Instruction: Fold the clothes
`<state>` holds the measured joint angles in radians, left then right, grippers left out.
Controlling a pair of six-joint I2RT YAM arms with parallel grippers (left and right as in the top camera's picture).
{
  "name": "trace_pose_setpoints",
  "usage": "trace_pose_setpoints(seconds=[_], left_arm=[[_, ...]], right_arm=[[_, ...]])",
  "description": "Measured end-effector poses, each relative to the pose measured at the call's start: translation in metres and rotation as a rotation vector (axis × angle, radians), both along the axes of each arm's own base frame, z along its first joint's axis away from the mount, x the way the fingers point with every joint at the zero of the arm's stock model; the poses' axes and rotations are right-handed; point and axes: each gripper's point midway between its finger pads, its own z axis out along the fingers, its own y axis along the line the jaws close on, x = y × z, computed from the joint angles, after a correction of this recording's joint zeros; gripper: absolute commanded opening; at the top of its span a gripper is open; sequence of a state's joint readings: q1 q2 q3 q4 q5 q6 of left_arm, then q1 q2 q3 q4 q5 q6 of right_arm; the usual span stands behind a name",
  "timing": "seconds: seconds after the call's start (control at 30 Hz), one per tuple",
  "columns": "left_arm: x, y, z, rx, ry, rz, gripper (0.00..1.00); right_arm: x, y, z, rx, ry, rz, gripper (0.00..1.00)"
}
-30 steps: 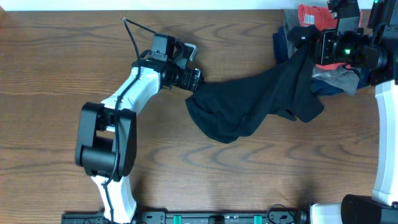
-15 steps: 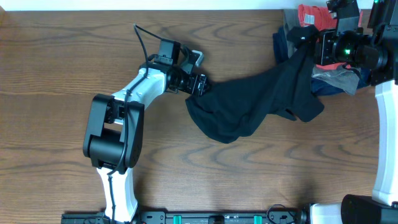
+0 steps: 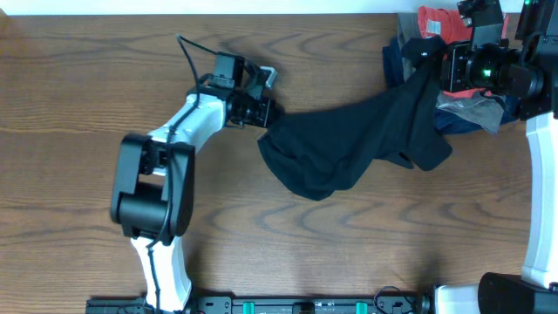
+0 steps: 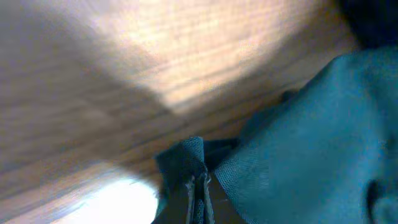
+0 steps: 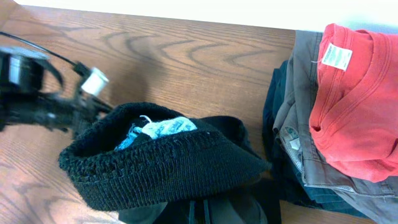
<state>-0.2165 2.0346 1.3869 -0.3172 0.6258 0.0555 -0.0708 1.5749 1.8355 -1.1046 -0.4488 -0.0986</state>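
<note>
I have the black garment [image 3: 357,144] stretched across the middle of the worktop [image 3: 366,244], running from my left end effector [image 3: 272,113] up to my right end effector [image 3: 427,63] at the far right corner. Its lower bulk lies in a rounded heap on the wood, and the right-hand part rises off the surface toward the right arm.

The left end effector sits at the garment's left edge, low over the worktop. In the left wrist view its fingertips [image 4: 198,190] are pressed together. The view is blurred, but it looks like a small fold of the dark cloth [image 4: 311,137] is pinched between them, with bare wood beyond.

The right end effector is closed and the cloth is drawn up into it, a sleeve or corner hanging down beside it toward the main heap. From the right wrist camera a thick ribbed edge of the garment [image 5: 168,165] arches right in front of the lens, with a pale blue-white patch showing inside the fold. The grip itself is buried under the fabric there.

Behind and to the right lies a pile of other clothing. A red shirt [image 5: 357,118] with a white neck label sits on top of a grey garment [image 5: 297,134], with a navy garment [image 3: 394,63] beneath. The black cloth overlaps the near edge of that pile.
</note>
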Motion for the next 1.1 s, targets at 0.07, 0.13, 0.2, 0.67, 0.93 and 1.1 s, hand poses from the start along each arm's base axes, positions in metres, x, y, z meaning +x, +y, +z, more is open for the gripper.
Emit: trace_pose_setpoints(seconds=[0.07, 0.13, 0.2, 0.67, 0.93, 1.1], left_arm=[[0.007, 0.011, 0.036, -0.017, -0.073, 0.029, 0.06], [0.013, 0.027, 0.083, -0.035, -0.172, 0.068, 0.06], [0.013, 0.046, 0.137, -0.047, -0.288, 0.115, 0.06], [-0.053, 0.138, 0.288, 0.054, -0.581, 0.383, 0.06], [-0.082, 0.152, 0.244, 0.126, -0.358, 0.418, 0.06], [-0.110, 0.151, 0.212, 0.159, -0.177, 0.407, 0.06]], right_arm=[[0.000, 0.000, 0.000, 0.002, 0.001, 0.002, 0.01], [0.000, 0.001, 0.000, 0.004, 0.001, 0.004, 0.01], [0.000, 0.001, 0.000, 0.006, 0.001, 0.005, 0.01], [0.006, -0.003, 0.007, 0.013, -0.036, 0.001, 0.01], [-0.008, -0.003, -0.004, 0.033, 0.042, 0.002, 0.01], [-0.023, 0.002, -0.014, 0.043, 0.114, 0.026, 0.01]])
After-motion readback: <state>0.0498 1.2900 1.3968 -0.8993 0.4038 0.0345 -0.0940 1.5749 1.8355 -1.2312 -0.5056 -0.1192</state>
